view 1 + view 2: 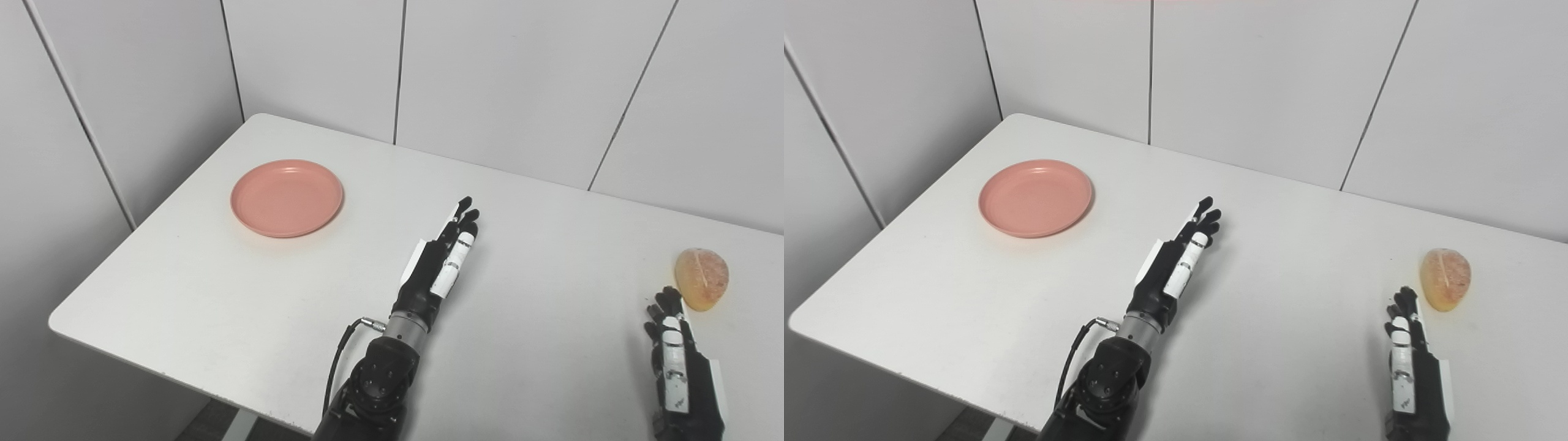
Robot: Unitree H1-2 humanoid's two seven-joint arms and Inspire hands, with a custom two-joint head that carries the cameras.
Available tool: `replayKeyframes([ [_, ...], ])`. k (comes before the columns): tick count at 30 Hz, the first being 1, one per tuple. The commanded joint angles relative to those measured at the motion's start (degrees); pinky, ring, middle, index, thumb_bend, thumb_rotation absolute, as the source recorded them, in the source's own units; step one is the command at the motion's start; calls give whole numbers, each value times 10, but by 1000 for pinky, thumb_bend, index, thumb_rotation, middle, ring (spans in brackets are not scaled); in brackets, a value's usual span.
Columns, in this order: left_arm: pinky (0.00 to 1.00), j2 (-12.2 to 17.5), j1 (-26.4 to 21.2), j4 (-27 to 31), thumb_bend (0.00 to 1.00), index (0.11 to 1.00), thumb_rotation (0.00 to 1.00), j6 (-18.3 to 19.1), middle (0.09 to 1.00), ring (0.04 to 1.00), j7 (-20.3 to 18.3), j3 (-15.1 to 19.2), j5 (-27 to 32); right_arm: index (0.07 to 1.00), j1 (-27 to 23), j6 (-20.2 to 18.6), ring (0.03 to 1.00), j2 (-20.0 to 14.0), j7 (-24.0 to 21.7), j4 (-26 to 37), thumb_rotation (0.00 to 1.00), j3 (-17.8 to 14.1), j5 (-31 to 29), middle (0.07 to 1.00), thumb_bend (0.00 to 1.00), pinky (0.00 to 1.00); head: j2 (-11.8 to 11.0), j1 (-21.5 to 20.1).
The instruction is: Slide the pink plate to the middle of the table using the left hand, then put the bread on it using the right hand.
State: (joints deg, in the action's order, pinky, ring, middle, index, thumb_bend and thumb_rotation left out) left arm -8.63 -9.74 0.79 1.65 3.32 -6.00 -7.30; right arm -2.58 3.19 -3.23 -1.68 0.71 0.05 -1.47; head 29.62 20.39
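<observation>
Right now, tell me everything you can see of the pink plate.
The pink plate is round and shallow, salmon pink with a matte, plastic-looking finish, a low raised rim and a flat inner well. It is empty and lies flat, right side up, on the white table, in the far left part near the wall corner. Nothing touches it except the table; the left hand is well to its right, apart from it.

Pink plate lies far left on table; left hand extended, empty; bread just beyond right hand.
</observation>
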Motion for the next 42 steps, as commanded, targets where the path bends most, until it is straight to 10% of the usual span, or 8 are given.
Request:
replayKeyframes([
  [1, 978, 3, -36, 37, 391, 959, 1000, 11, 968, 955, -10, 5, 17, 961, 3, 21, 967, 1, -2, -15, 1000, -3, -3, 967, 104, 989, 2, 0],
  [24, 970, 126, -196, 70, 407, 953, 1000, 83, 957, 947, -5, 125, 63, 961, 1, 23, 964, -5, -6, -17, 1000, 0, 3, 965, 107, 978, 8, 8],
  [42, 866, 231, -218, 49, 393, 884, 1000, 135, 897, 888, -12, 212, 127, 968, 3, 16, 976, -4, -8, -10, 1000, -3, -5, 974, 108, 1000, 10, 15],
])
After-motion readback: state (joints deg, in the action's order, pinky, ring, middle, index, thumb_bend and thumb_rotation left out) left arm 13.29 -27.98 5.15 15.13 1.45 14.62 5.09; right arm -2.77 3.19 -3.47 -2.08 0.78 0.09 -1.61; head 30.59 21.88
